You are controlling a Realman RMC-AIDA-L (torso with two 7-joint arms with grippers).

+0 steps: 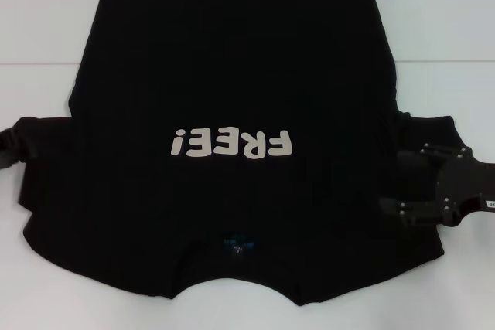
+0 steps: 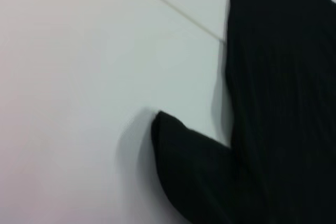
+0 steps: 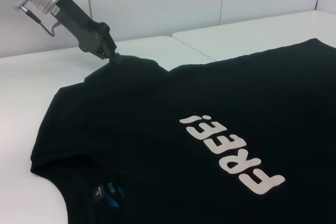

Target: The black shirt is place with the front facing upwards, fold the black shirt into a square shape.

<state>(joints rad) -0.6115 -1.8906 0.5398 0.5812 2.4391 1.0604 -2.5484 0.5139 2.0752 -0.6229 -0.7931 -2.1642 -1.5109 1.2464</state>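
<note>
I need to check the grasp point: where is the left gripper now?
In the head view the left gripper sits at the left edge, at the black shirt's left sleeve; the right wrist view shows it touching that sleeve's tip.

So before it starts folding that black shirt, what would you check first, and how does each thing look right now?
1. Print side up: ok. The black shirt lies with its FREE! lettering showing.
2. Shirt spread flat: mostly ok. The body is smooth, but the sleeve by the left gripper looks bunched.
3. Left gripper on cloth: ok. In the right wrist view its tip meets that sleeve and lifts it a little.
4. Right gripper placed: ok. It sits over the opposite sleeve.
5. Right grip closed on cloth: cannot tell.
6. Room to fold: ok. The white table around the shirt shows nothing in the way.
</note>
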